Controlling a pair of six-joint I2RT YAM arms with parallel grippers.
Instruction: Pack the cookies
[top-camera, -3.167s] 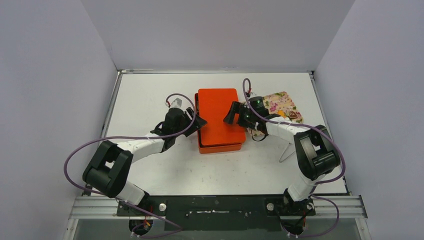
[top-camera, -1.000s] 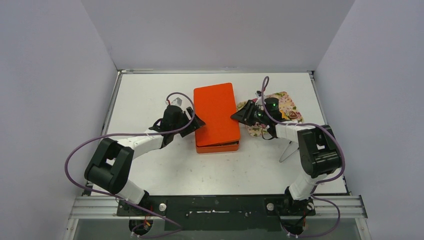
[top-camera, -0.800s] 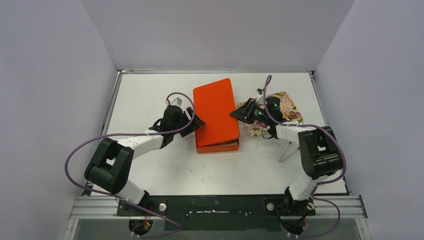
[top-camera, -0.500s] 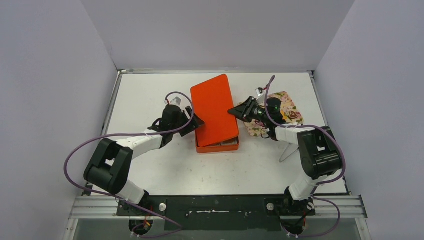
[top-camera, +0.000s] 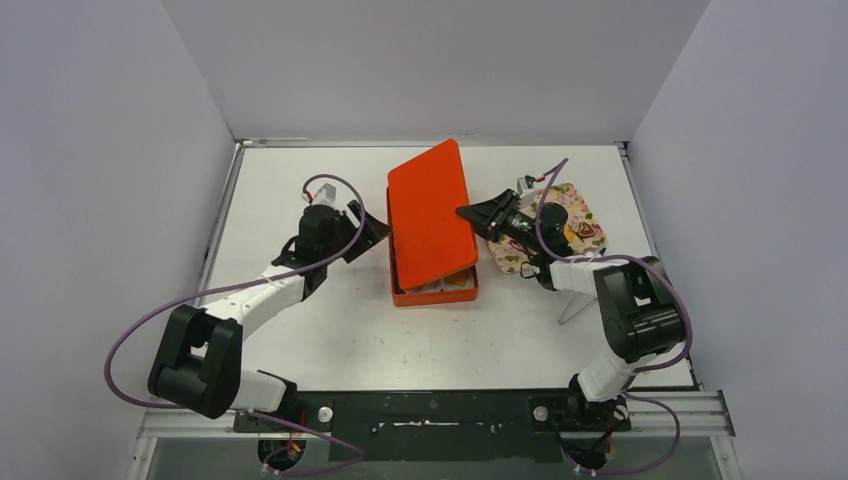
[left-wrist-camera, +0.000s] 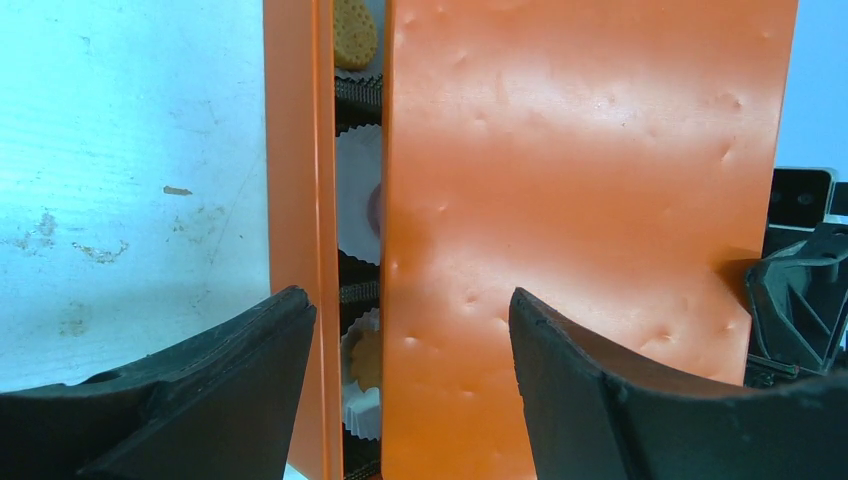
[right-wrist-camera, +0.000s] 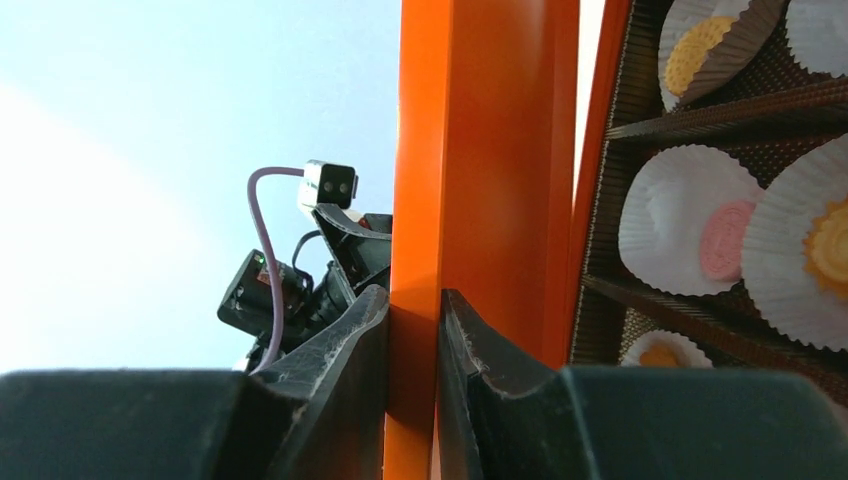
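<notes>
Top view: high behind arm bases (top-camera: 258, 388), looking down over whole desk (top-camera: 400, 340). Left wrist: close, low, facing lid (left-wrist-camera: 590, 230) outer face. Right wrist: closer, along lid edge, opposite side. All share lid; wrists also cookies (right-wrist-camera: 727, 240).

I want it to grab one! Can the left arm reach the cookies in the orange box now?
Probably not. The lid, pinched by the right gripper, leans between the open left gripper and the cookies, leaving only a thin gap.
</notes>
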